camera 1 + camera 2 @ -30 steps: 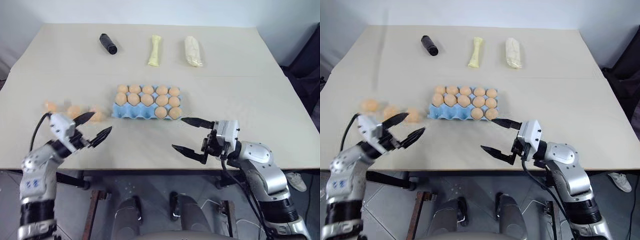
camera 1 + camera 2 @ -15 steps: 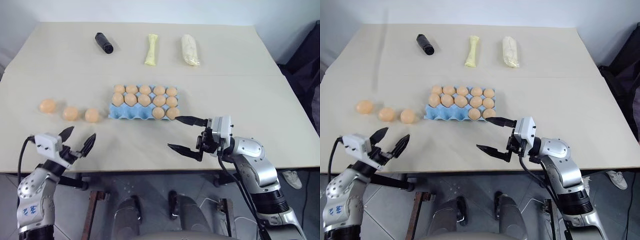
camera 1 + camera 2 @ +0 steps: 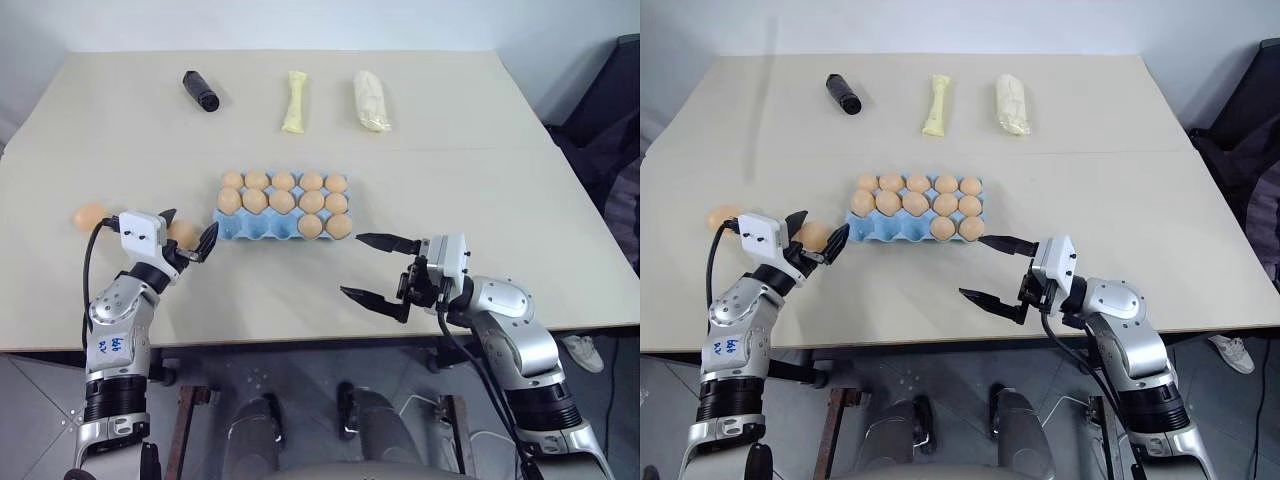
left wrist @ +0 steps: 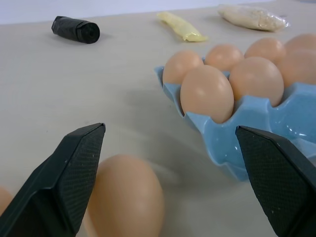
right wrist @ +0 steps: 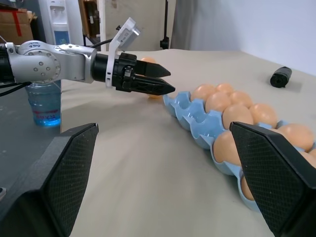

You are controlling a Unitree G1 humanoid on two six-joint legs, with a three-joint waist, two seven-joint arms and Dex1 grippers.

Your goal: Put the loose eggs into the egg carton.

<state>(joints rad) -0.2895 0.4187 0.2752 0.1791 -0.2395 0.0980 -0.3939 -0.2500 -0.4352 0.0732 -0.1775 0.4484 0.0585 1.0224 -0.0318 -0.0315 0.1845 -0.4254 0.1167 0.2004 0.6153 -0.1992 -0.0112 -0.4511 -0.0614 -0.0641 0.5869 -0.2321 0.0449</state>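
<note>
The light-blue egg carton (image 3: 262, 226) lies mid-table with eggs in most cups; its front-left cups are bare. Two loose eggs show left of it: one (image 3: 90, 214) far left, one (image 3: 183, 233) beside the carton's left end. My left gripper (image 3: 188, 229) is open and level, its fingers either side of that nearer egg (image 4: 126, 197), which lies close by one finger (image 4: 74, 177). I cannot tell whether they touch. The gripper body hides the table between the two eggs. My right gripper (image 3: 354, 265) hangs open and holds nothing, just in front of the carton's right end.
A black cylinder (image 3: 201, 90), a yellow roll (image 3: 293, 101) and a white roll (image 3: 369, 100) lie in a row at the back. The table's front edge (image 3: 300, 340) runs just below both grippers. A water bottle (image 5: 44, 103) stands beyond the table's left side.
My left gripper has moved forward from near the table's front edge up to the egg beside the carton. The right gripper has stayed put.
</note>
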